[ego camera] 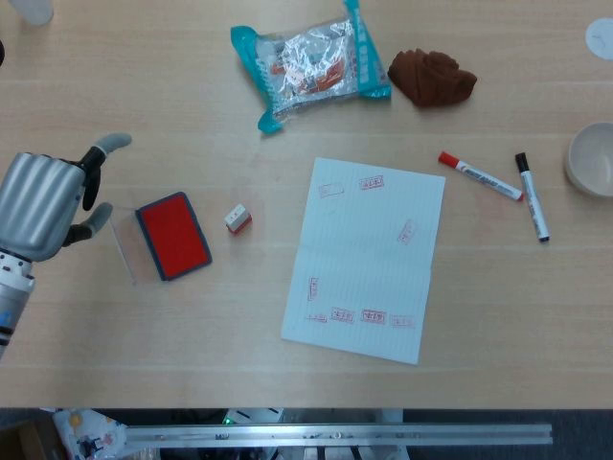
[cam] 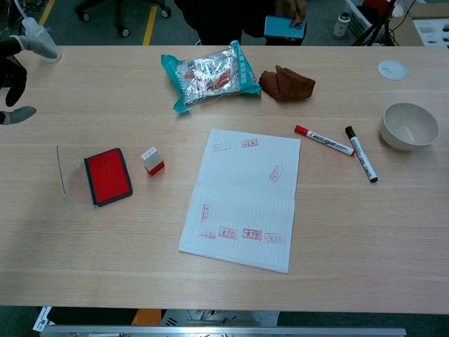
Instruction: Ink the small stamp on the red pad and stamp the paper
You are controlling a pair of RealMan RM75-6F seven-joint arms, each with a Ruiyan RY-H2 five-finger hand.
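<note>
The small stamp (ego camera: 238,218) (cam: 152,161), white on top with a red base, stands on the table just right of the red ink pad (ego camera: 172,235) (cam: 108,175). The pad's clear lid (ego camera: 123,245) (cam: 68,173) stands open on its left side. The paper (ego camera: 369,257) (cam: 245,197), bearing several red stamp marks, lies to the right of the stamp. My left hand (ego camera: 53,199) (cam: 14,70) hovers at the far left, left of the pad, fingers apart and holding nothing. The right hand shows in neither view.
A teal snack bag (ego camera: 308,62) (cam: 210,74) and a brown cloth (ego camera: 433,77) (cam: 287,83) lie at the back. Two markers (ego camera: 481,175) (ego camera: 533,195) and a white bowl (ego camera: 594,159) (cam: 408,126) sit at the right. A squeeze bottle (cam: 41,38) stands far left.
</note>
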